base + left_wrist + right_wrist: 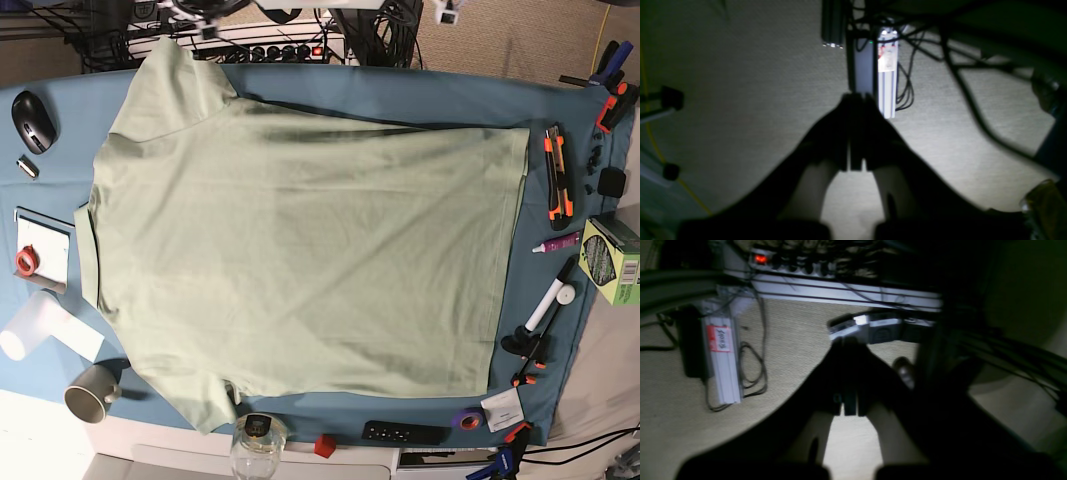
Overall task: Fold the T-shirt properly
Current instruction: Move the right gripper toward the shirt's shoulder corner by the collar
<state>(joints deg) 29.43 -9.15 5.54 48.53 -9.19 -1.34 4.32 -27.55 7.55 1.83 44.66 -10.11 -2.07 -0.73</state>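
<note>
I see the T-shirt (300,250) spread flat across the teal table cloth (400,90), collar toward nine o'clock, ready for a first fold. My left gripper (855,133) and right gripper (849,373) hang closed and empty, aimed at the carpet (740,100), moving, clear of the shirt.

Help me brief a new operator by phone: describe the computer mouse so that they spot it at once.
Start from the big pale green T-shirt spread flat on the teal-blue table cloth. Go to the cloth's top left corner in the base view, just beyond the shirt's sleeve there. The mouse is the dark rounded oval, larger and darker than the small silvery object just below it.
</note>
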